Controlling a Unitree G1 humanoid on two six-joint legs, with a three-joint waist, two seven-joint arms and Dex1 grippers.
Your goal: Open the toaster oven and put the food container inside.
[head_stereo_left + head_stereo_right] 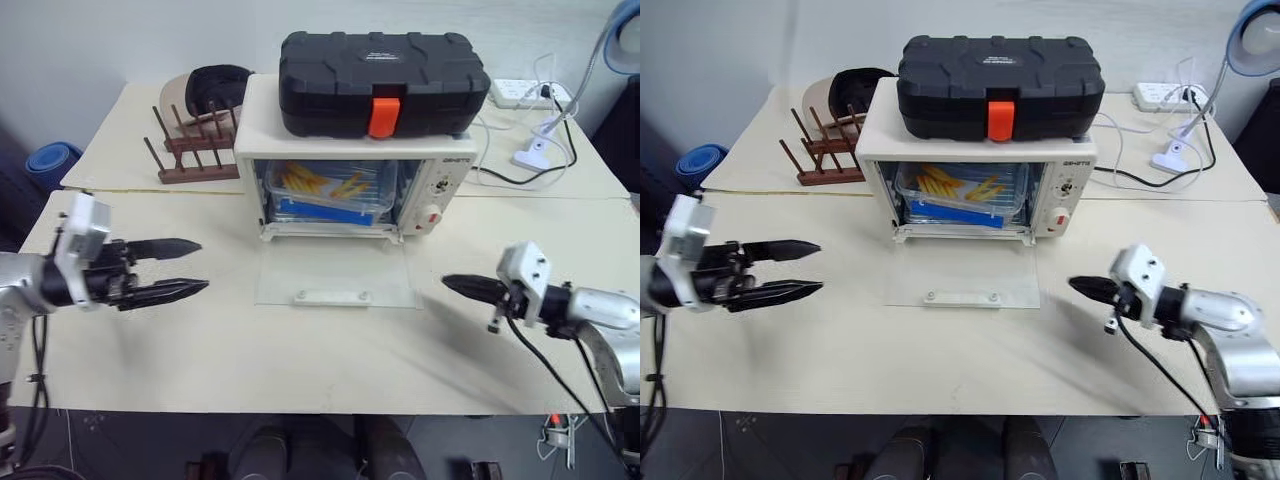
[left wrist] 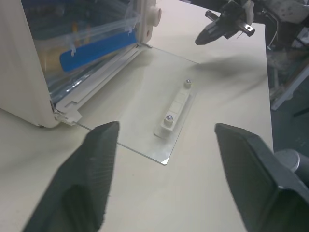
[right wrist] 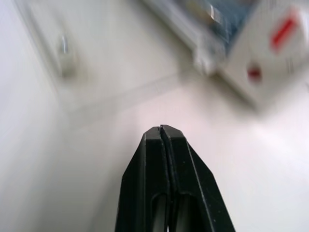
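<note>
Both grippers off the oven, container already inside, door down.

Left gripper (image 1: 170, 268) hovers over the table (image 1: 200, 350), left of the door (image 1: 335, 275), fingers (image 2: 94, 164) spread wide and empty, pointing roughly level toward the oven (image 1: 355, 165). Glass door lies flat on the table, so the cavity is open. Container (image 1: 330, 190) sits on the rack inside, yellow strips visible; placing looks done. Case (image 1: 380, 68) rests on the oven's top. Right gripper (image 1: 468, 288) hovers right of the door, fingers pressed shut, empty, aimed leftward and slightly down.
</note>
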